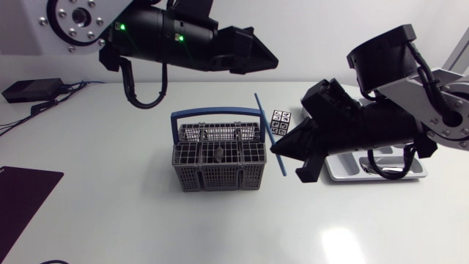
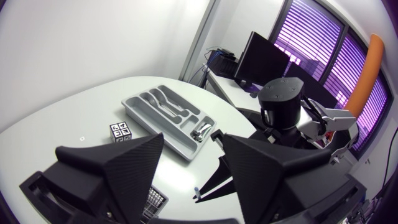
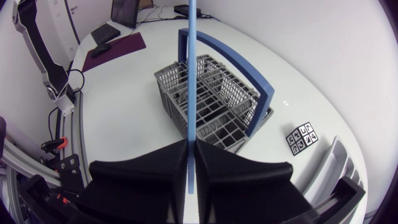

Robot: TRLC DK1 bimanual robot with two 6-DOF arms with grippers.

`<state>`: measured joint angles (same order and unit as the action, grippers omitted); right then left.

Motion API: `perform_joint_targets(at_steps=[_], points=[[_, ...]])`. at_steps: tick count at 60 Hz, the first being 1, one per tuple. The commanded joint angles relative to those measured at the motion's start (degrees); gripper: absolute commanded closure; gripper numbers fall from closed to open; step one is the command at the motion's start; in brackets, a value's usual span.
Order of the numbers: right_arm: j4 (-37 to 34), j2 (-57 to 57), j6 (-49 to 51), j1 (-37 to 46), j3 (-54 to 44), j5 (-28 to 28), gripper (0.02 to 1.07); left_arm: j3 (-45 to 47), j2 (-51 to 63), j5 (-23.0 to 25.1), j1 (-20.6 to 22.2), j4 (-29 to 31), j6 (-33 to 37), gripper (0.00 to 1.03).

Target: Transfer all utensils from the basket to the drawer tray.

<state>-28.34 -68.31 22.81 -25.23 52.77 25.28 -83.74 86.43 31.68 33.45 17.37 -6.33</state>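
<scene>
My right gripper [image 1: 277, 149] is shut on a thin blue stick-like utensil [image 1: 265, 117], which stands slanted just right of the basket. In the right wrist view the blue utensil [image 3: 193, 68] runs straight out from between the shut fingers [image 3: 191, 149], above the basket [image 3: 214, 102]. The grey wire basket [image 1: 218, 163] has a blue handle and a small dark piece inside. The grey drawer tray [image 1: 344, 170] lies at the right, mostly hidden under my right arm; in the left wrist view the tray [image 2: 163, 112] holds metal cutlery. My left gripper [image 1: 265, 57] hangs open above the basket's far side, its fingers [image 2: 193, 142] apart and empty.
A marker cube [image 1: 281, 122] sits between basket and tray. A black box with cables [image 1: 33, 89] lies at the far left, and a dark mat [image 1: 26, 194] at the left edge.
</scene>
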Motion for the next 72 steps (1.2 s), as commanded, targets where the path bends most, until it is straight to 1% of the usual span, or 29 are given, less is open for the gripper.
perform_joint_targets(at_steps=[1, 6, 13, 14, 15, 19, 22, 24, 26, 31, 36, 39, 42, 48, 63, 64, 68, 72], points=[[-0.75, -0.68, 1.54, 2.56, -1.97, -0.05, 1.01, -1.86, -2.23, 0.31, -2.25, -1.28, -1.93, 0.12], [-1.11, -1.03, 2.5, 5.99, -2.32, 0.03, 1.01, -1.86, -3.73, -0.57, -3.75, -2.07, -2.37, 0.11], [-1.46, -3.23, 3.21, 12.84, -1.45, 0.83, 1.01, -1.16, -5.31, -1.54, -5.41, -1.9, -0.7, 0.11], [-1.46, -4.46, 3.3, 15.48, -0.83, 0.91, 1.01, -0.72, -5.75, -1.89, -5.41, -1.11, 0.7, 0.11], [-1.46, -4.64, 3.3, 16.01, -0.74, 0.91, 1.01, -0.72, -5.75, -1.97, -5.41, -1.11, 0.79, 0.11], [-1.46, -7.89, 3.56, 21.54, 1.19, 1.27, 1.01, -0.19, -6.01, -3.91, -5.24, 2.32, 5.36, 0.11], [-1.46, -11.05, 3.21, 25.41, 3.04, 1.27, 1.01, 1.13, -6.8, -4.88, -5.24, 3.64, 8.0, 0.11], [-1.28, -12.28, 2.68, 26.82, 3.74, 1.18, 1.01, 1.83, -7.07, -5.4, -5.24, 4.08, 9.14, 0.11], [-1.28, -15.27, 1.89, 29.28, 5.5, 1.18, 1.01, 3.32, -7.86, -7.16, -5.06, 5.4, 12.04, 0.11], [-1.11, -20.98, 0.04, 32.44, 8.57, -0.32, 1.01, 7.46, -9.53, -10.06, -4.71, 5.84, 16.52, 0.11], [-1.19, -26.17, -1.98, 34.2, 11.83, -2.43, 1.01, 10.88, -11.11, -12.7, -4.36, 6.19, 20.21, 0.11], [-1.46, -28.72, -2.86, 34.73, 13.58, -3.48, 1.01, 12.47, -11.81, -13.31, -4.36, 6.28, 21.44, 0.11], [-1.55, -30.91, -3.65, 35.08, 15.08, -4.62, 1.01, 15.19, -12.96, -15.51, -4.36, 6.19, 23.99, 0.11], [-1.81, -34.52, -5.14, 35.08, 17.63, -6.21, 1.01, 18.79, -14.63, -17.62, -4.89, 5.84, 26.54, 0.11], [-4.71, -40.76, -7.6, 35.08, 22.55, -7.61, 0.99, 27.23, -18.76, -17.88, -5.77, 3.46, 30.67, 0.11], [-4.8, -41.02, -7.6, 35.08, 22.72, -7.61, 0.98, 27.93, -18.93, -17.88, -5.77, 3.11, 30.85, 0.11], [-4.97, -42.08, -8.31, 35.08, 23.25, -8.23, 0.88, 30.13, -19.46, -17.88, -5.85, 2.06, 31.55, 0.11], [-5.06, -42.52, -8.31, 34.81, 23.43, -9.11, 0.86, 31.89, -19.81, -17.97, -6.12, 1.09, 32.26, 0.11]])
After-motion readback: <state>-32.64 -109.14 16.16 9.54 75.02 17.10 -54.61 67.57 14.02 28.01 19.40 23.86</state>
